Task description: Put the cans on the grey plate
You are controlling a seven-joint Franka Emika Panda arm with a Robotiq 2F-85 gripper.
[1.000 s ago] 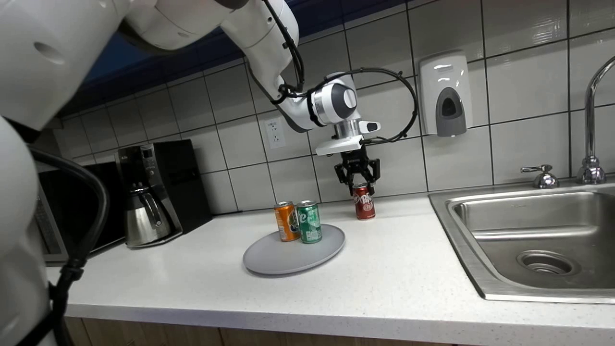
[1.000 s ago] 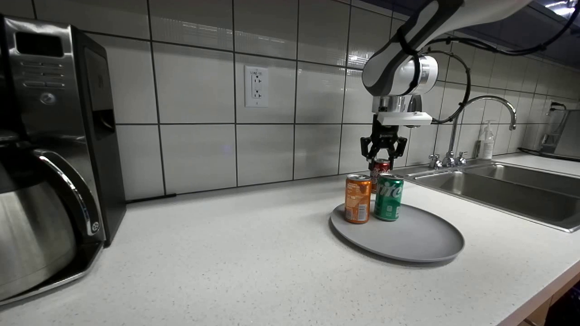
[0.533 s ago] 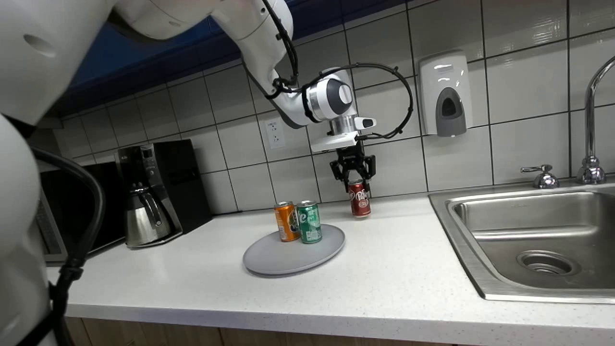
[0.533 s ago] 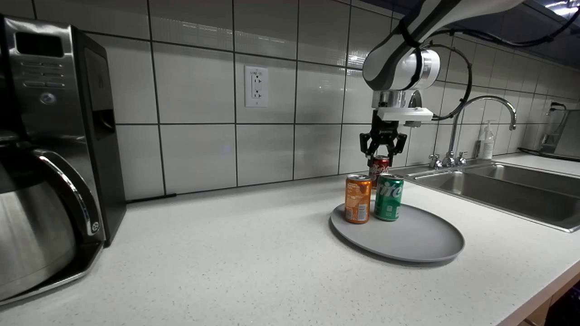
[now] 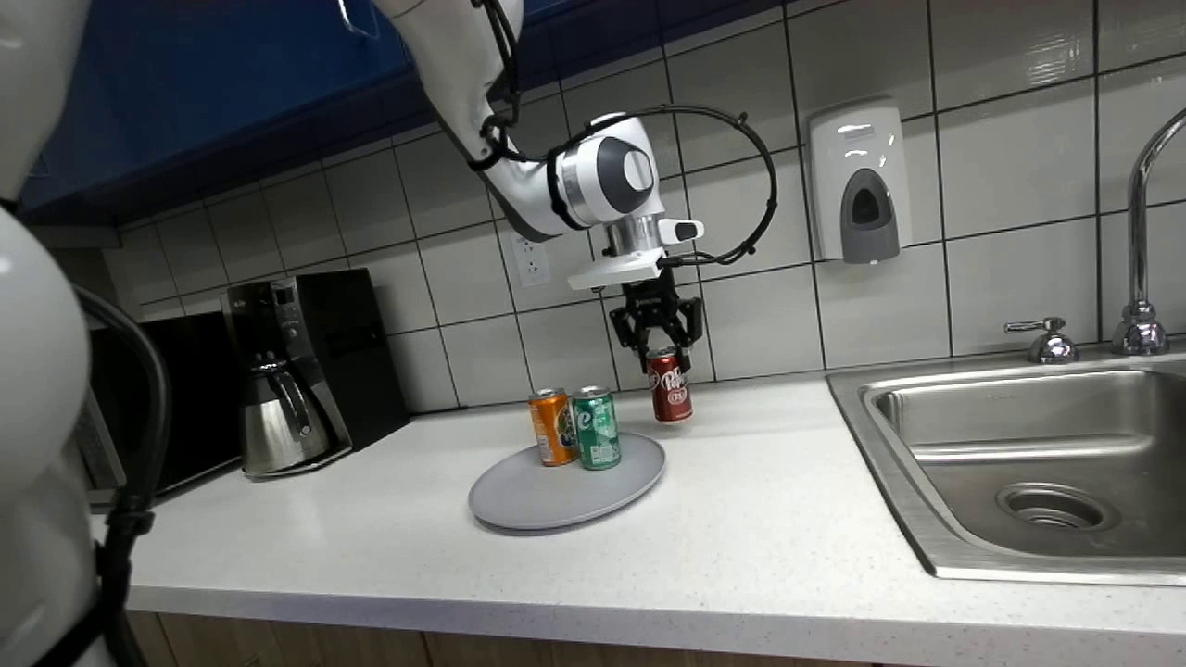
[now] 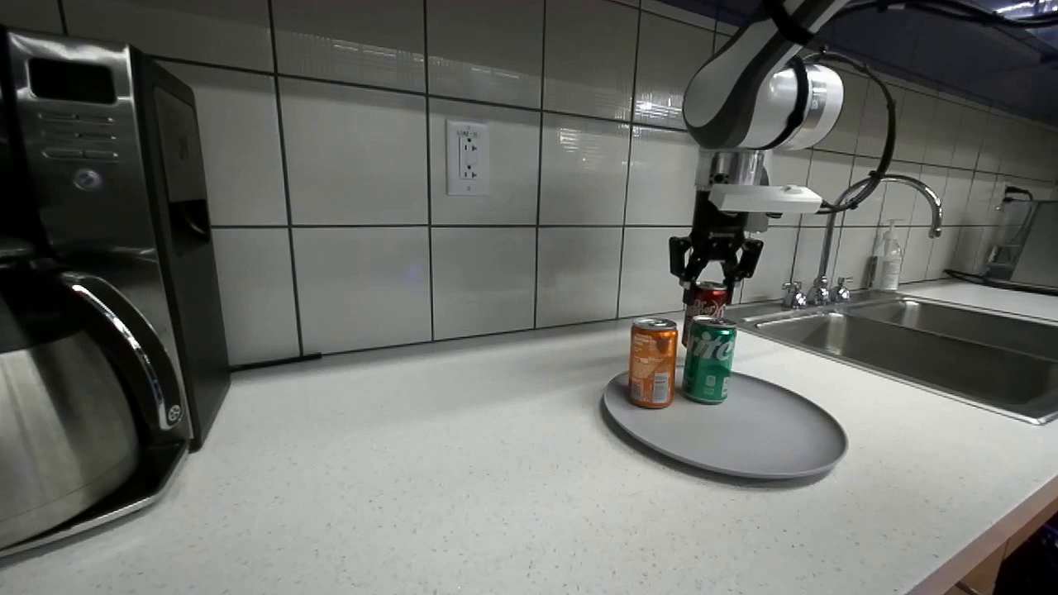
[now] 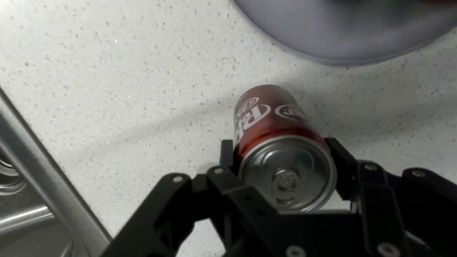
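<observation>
My gripper is shut on the dark red can near its silver top and holds it upright, just above the counter, beside the grey plate. In the wrist view the black fingers press both sides of the dark red can, and the plate lies beyond it. The orange can and the green can stand upright on the plate. In an exterior view the orange can and green can stand on the plate, and the green can partly hides the dark red can.
A coffee maker with a steel pot stands against the tiled wall and also shows in an exterior view. The steel sink is set into the counter. A soap dispenser hangs on the wall.
The dark red can has been lifted slightly off the counter in my gripper and has moved toward the plate. The orange can, green can and plate have not moved.
</observation>
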